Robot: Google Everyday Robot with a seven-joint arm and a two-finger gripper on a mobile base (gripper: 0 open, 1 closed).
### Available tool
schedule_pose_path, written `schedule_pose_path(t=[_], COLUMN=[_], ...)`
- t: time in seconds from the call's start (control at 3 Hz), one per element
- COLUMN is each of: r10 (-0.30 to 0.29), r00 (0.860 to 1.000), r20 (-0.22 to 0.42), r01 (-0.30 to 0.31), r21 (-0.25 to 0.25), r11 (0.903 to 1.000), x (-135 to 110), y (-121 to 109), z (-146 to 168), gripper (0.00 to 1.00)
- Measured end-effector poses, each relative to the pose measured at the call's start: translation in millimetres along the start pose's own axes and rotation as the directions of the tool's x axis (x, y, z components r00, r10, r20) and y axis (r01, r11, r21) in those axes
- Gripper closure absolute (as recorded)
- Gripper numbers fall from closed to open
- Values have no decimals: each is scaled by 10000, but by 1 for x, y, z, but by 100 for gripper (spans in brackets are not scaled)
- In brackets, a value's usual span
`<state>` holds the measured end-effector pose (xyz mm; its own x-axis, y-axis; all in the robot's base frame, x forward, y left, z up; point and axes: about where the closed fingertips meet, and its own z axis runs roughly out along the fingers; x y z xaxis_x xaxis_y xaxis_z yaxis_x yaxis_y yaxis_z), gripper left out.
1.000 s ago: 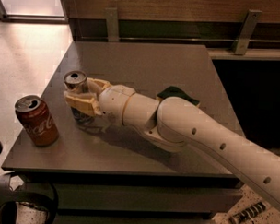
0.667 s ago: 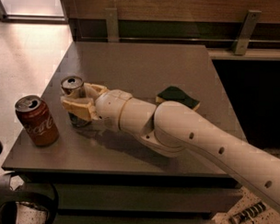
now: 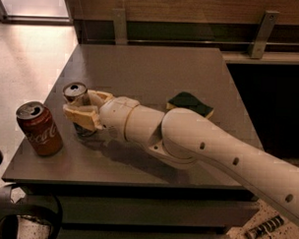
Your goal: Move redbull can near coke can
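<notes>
Two tan fingers [image 3: 83, 118] sit either side of the redbull can [image 3: 74, 91], loosening around its body just below the rim. So the gripper [image 3: 77, 103] is letting go of it, w/ one finger on the camera side and the other behind. Can is upright, at the front-left part of the table [image 3: 151, 67]. Its base looks on or barely off the surface; can't tell which. The wrist and thick white arm [image 3: 212, 143] run back to the right and off the lower-right corner.

Coke can [image 3: 39, 129] stands upright to the left of the gripper and a bit nearer the front edge. It's close, w/ a clear gap, not touching.

Step in hand, as I read it: let go of the redbull can beside the coke can. To do it well, keep the can vertical and open slow. Don't open too wide, so the near finger doesn't knock the coke can, since that finger leads on that side. Coke can is close to the table's left and front edges, so a bump could send it off. Draw the fingers back only once the base is flat.

Around: a green-and-yellow sponge [image 3: 190, 103] lies behind the arm, well apart, no obstacle. Dark cables [image 3: 18, 220] on the floor at lower left, not in the way.
</notes>
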<state>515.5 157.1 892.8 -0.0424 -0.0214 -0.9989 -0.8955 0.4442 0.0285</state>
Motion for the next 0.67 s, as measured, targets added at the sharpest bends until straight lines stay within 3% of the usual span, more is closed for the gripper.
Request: schedule_pose_path(t=[0.33,0.67], r10=[-16,-26], r00=[10000,10000], r20=[-1,-1], r01=[16,26], r21=[-39,-63], r11=[10000,10000], x=[-1,-1], y=[2,3], z=[1,2], gripper=[52,28])
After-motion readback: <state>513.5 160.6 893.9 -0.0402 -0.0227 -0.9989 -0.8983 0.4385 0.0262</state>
